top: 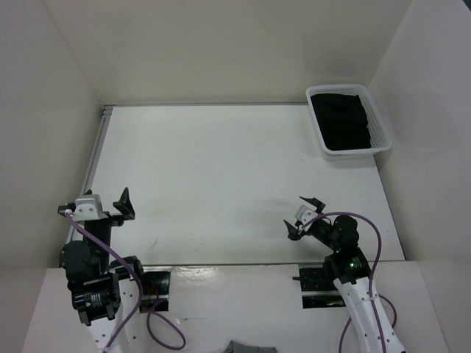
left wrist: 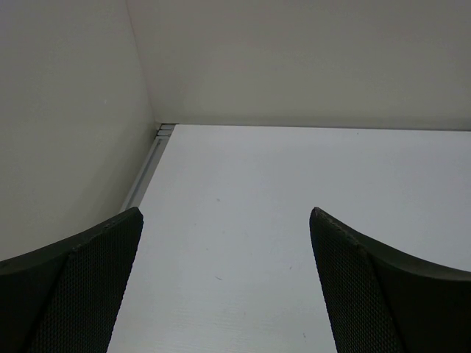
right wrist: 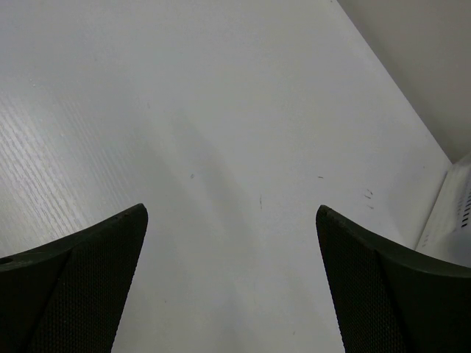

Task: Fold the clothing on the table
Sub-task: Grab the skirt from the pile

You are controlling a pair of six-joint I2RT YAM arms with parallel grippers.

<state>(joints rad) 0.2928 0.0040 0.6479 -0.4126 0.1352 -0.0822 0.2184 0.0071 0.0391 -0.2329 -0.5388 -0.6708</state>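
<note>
Nearest to me, at the near left corner of the table [top: 221, 162], my left gripper [top: 126, 207] hangs well above the white surface. Its fingers are spread wide and hold nothing. Its wrist view shows bare tabletop between the two dark fingers [left wrist: 81, 294], with the table's left edge strip running toward the far left corner.

Further right, near the near edge, my right gripper [top: 302, 215] is likewise spread wide and holding nothing, angled toward the left.

At the far right corner stands a white mesh basket [top: 379, 129] with black fabric [top: 340, 121] heaped inside. It is well apart from both grippers and nearer the right one. This is the only cloth I can see, and I cannot tell whether it is the clothing to fold.
</note>
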